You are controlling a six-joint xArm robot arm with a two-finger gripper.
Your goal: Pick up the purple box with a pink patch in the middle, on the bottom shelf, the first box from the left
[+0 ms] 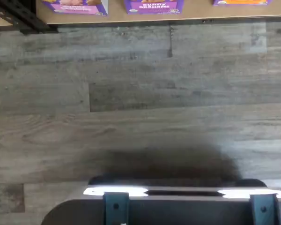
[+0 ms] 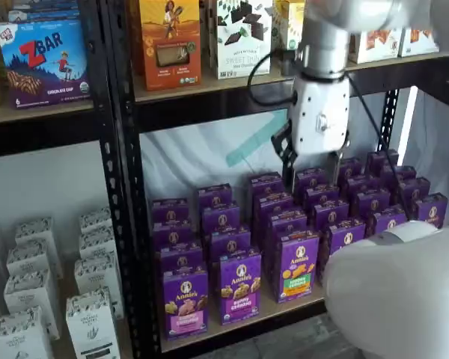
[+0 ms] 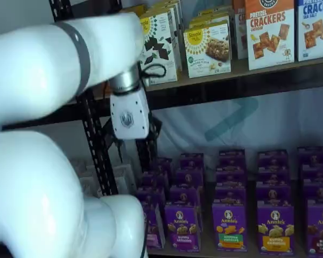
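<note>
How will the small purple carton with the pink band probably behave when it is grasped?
The small purple carton with the pink band looks like thin cardboard, so probably light and crushable. It stands upright and narrow at the edge of the light wooden bottom shelf, so a push may tip it.

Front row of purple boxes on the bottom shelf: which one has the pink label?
The leftmost front purple box, beside the black upright. Its lower band is pink; the next box has a purple band, the third a green one.

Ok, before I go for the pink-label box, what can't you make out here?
- the purple box: the arm covers most of it in a shelf view.
- Same box, wrist view: cut by the frame edge, print blurred.
- the bottom shelf: right end behind the arm in a shelf view.
</note>
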